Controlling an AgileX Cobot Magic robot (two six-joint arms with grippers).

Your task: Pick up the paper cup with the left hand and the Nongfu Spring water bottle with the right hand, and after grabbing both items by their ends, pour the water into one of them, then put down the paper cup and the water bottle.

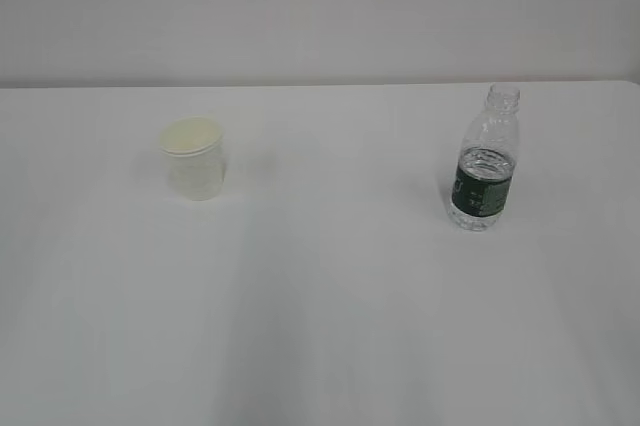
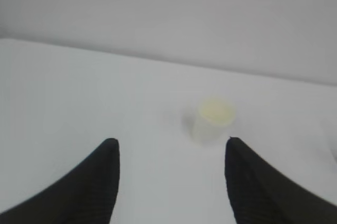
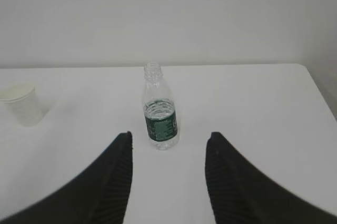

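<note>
Exterior view has the paper cup [image 1: 193, 158] upright on the white table [image 1: 320, 326], well to the left of the Nongfu Spring water bottle [image 1: 486, 160], which stands capless with water [image 1: 484, 168] in it. You're at the reach-in step: left hand [image 2: 169, 153] and right hand [image 3: 168, 142] both hang with jaws spread, holding nothing. Next, line each up and close in gently, since that cup looks crushable.
</note>
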